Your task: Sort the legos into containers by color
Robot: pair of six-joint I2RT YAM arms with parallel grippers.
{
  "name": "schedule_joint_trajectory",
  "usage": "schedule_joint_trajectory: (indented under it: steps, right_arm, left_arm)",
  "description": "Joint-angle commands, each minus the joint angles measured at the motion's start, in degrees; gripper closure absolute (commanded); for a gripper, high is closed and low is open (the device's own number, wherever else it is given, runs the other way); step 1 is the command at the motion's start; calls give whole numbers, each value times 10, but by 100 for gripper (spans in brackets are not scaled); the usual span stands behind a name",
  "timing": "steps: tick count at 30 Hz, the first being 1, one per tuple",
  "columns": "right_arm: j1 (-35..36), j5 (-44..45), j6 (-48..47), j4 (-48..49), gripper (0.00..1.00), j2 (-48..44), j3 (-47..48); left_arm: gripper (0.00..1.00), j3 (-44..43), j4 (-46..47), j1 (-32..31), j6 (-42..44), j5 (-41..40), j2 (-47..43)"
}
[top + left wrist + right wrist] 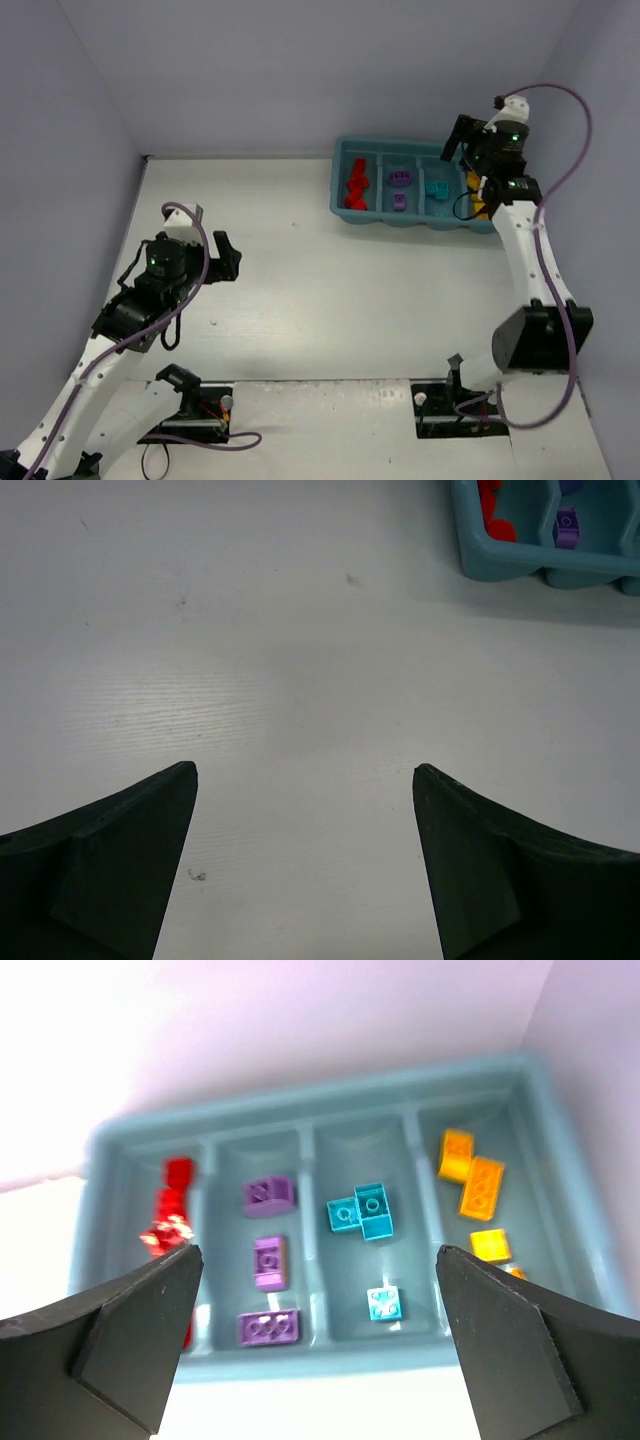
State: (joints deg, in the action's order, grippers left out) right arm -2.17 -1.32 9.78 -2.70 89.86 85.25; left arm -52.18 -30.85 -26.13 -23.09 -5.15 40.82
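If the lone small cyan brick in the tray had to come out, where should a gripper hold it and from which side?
Probably from straight above, pinching two flat side faces of the small cyan brick. It lies studs up, apart from the other cyan bricks but close to the tray wall, so gripping across the divider-facing faces leaves most room.

Teal tray [300, 1095], legos [372, 1212] sorted inside: red, purple, cyan, orange

Lab test booth: white table [300, 290], plain walls [300, 70] on three sides.
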Motion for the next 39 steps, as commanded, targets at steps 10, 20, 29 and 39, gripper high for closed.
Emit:
schedule_joint_trajectory:
  steps: [10, 20, 29, 39]
  right_arm:
    - [2, -9, 14, -43, 0, -432, -214]
    - [57, 52, 10, -60, 0, -543, -307]
    - [117, 105, 2, -78, 0, -570, -323]
    - [122, 84, 12, -97, 0, -576, -316]
  left_arm:
    - [18, -112, -35, 6, -13, -78, 1]
    - [18, -123, -46, 6, -14, -98, 6]
    - [18, -134, -84, 6, -44, -109, 18]
    - [18, -129, -91, 6, -82, -93, 10]
